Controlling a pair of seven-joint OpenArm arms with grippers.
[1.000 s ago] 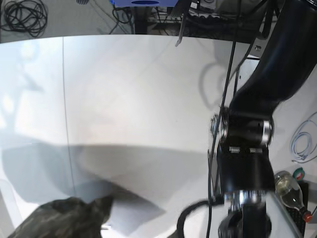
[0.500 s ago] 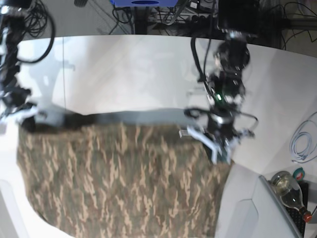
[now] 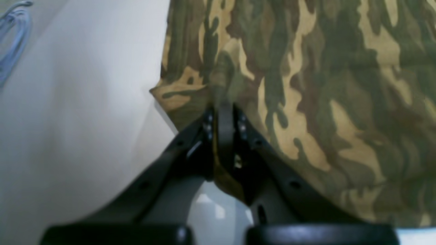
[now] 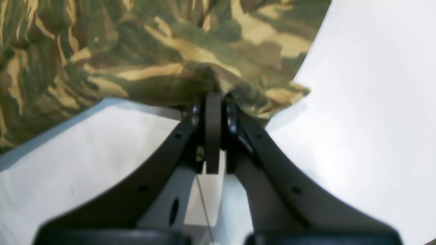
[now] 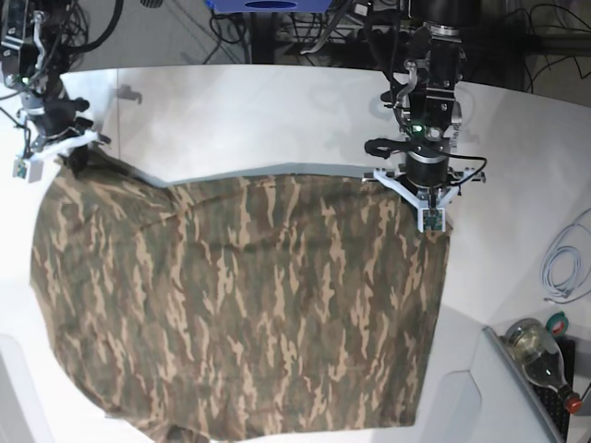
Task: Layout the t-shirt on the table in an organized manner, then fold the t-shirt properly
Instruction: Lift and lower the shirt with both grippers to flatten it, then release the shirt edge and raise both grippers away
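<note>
Within a second the t-shirt (image 5: 240, 295) has gone from a bunched heap to a spread sheet on the table (image 5: 277, 120). The left gripper (image 5: 431, 220) and right gripper (image 5: 20, 170) each stay clenched on a far corner, so the layout step looks nearly done.

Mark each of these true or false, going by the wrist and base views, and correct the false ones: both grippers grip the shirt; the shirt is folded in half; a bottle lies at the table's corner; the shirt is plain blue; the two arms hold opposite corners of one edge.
1. Both the left gripper and the right gripper are shut on the t-shirt. True.
2. The t-shirt is folded in half. False: it lies spread out on the table.
3. A bottle lies at the lower right corner. True.
4. The t-shirt is plain blue. False: it is camouflage print.
5. The arms hold opposite corners of the far edge. True.
</note>
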